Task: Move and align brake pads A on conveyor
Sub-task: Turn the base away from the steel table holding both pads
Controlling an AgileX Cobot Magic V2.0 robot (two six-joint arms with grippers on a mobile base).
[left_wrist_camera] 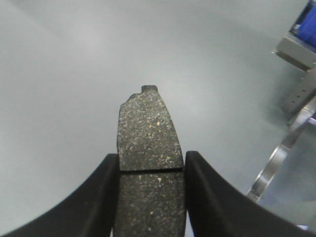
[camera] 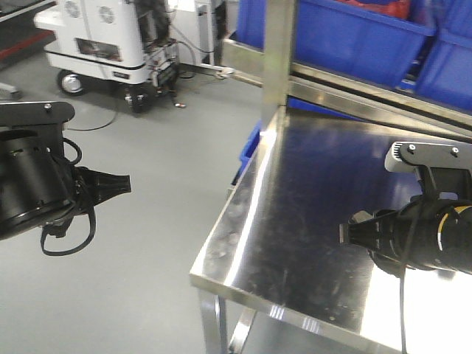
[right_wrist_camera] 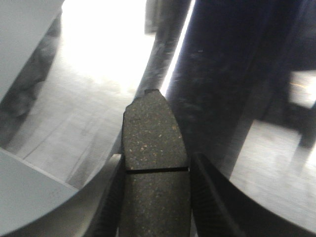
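Note:
In the left wrist view a dark speckled brake pad point(left_wrist_camera: 148, 133) with a thin groove across it stands between the black fingers of my left gripper point(left_wrist_camera: 151, 157), which is shut on it above the grey floor. My right gripper point(right_wrist_camera: 157, 158) is shut on a second brake pad point(right_wrist_camera: 153, 133), held over the shiny steel table point(right_wrist_camera: 247, 163). In the front view the left gripper point(camera: 122, 184) hangs left of the table, off its edge. The right gripper point(camera: 348, 232) is over the table's right part. The conveyor is out of view.
The steel table point(camera: 295, 192) has an upright post point(camera: 279, 51) at its back left corner. Blue bins point(camera: 346, 29) sit on a shelf behind it. A white wheeled machine point(camera: 103, 37) with cables stands on the grey floor point(camera: 162, 221) at the far left.

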